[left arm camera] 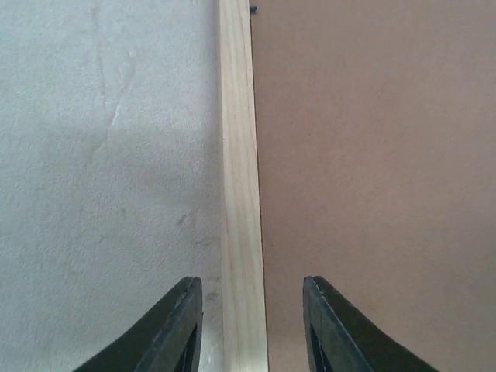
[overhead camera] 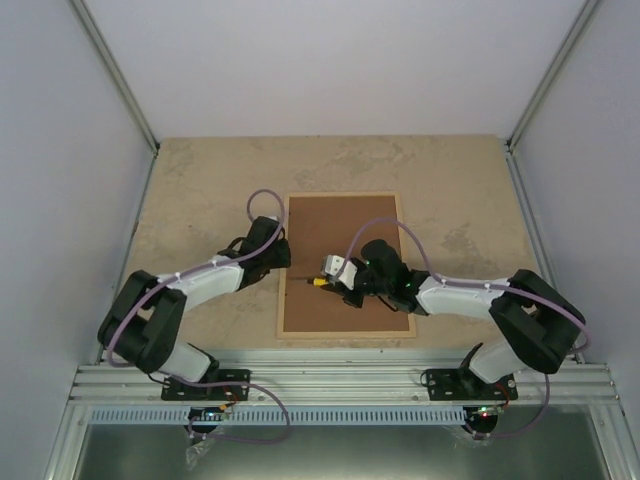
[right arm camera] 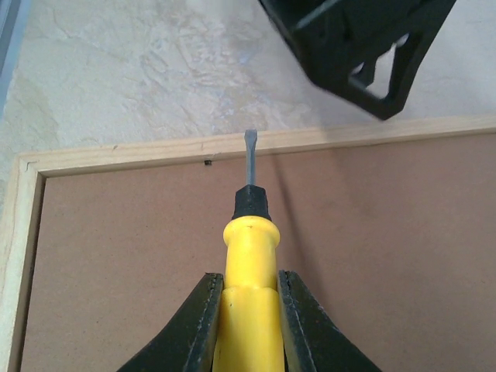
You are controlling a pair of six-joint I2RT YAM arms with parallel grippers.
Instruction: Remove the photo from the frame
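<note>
Face down on the table (left arm camera: 101,194) lay the frame (left arm camera: 242,194), its brown backing board (overhead camera: 340,230) uppermost; we could not see the photo, which we judged to be lying beneath that board. The left gripper (left arm camera: 249,283) stood part open, one finger on each side of the frame's left rail and holding nothing; the rail ran lengthwise straight away from those fingertips. The right gripper (right arm camera: 249,277) was clamped tight on the yellow handle of a screwdriver (right arm camera: 249,232); its flat blade reached out ahead of the fingers, across the board, towards that same rail. A small dark tab (right arm camera: 207,163) sat at the rail's inner edge, just ahead of the blade tip and a little to one side; we judged it the next thing to be worked, and the right fingers, with the tool, better placed for it than the left. Whether the blade touched board or rail we could not tell.
</note>
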